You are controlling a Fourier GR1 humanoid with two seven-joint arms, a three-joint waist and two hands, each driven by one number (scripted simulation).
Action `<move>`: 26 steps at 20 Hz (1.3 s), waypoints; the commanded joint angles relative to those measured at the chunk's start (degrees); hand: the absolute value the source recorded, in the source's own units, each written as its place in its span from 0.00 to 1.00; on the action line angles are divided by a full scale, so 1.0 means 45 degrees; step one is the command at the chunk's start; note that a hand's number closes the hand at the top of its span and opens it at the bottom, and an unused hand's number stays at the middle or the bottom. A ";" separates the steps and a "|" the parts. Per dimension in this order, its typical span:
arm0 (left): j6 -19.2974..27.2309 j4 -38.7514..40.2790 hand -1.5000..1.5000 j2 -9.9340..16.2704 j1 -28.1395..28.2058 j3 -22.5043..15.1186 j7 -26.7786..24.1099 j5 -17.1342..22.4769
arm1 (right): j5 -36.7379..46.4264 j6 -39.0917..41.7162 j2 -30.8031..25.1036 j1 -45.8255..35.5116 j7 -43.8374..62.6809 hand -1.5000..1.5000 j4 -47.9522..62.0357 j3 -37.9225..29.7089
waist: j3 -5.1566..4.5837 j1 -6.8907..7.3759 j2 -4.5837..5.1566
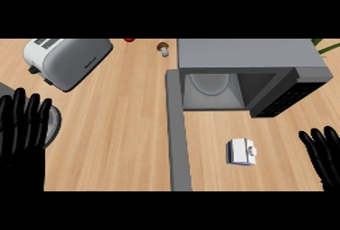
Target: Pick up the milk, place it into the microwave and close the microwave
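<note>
Where it lies, small white milk (242,152)

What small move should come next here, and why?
Probably bring the right hand left toward the milk: the carton lies untouched on the counter before the open microwave, and both hands are open, the left hand farther away.

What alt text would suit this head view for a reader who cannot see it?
A small white milk carton lies on a wooden counter in front of an open microwave, its door swung toward the viewer. Two open black hands, left hand and right hand, rest at the edges; a toaster sits behind.
</note>
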 commanded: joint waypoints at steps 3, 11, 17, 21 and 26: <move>-0.0414 -0.1113 0.00 -0.0099 0.2599 0.0055 -0.0719 0.0866 | 0.0800 0.0868 0.0457 0.2939 -0.1082 0.00 -0.1418 0.1108 | -0.0010 0.0061 -0.0004; -0.1600 -0.2721 0.00 -0.0011 0.5770 -0.0082 -0.2282 0.1768 | 0.2324 0.1284 0.0634 0.4039 -0.2409 0.00 -0.1240 0.0933 | -0.0012 0.0139 -0.0008; -0.3030 -0.2545 0.00 0.0292 0.7352 0.1108 -0.3582 0.3213 | 0.3734 0.0901 0.1115 0.3317 -0.3557 0.00 0.0580 0.1200 | -0.0015 0.0228 0.0003; -0.3061 -0.3103 0.00 -0.0142 0.8271 0.0239 -0.3705 0.2506 | 0.4631 0.0528 0.1454 0.3575 -0.4127 0.00 0.1385 0.1633 | -0.0008 0.0182 0.0005; -0.4437 -0.2697 0.00 -0.0049 0.9670 0.1347 -0.5260 0.3502 | 0.4681 0.0198 0.1418 0.2800 -0.4722 0.00 0.2693 0.0867 | -0.0008 0.0286 -0.0006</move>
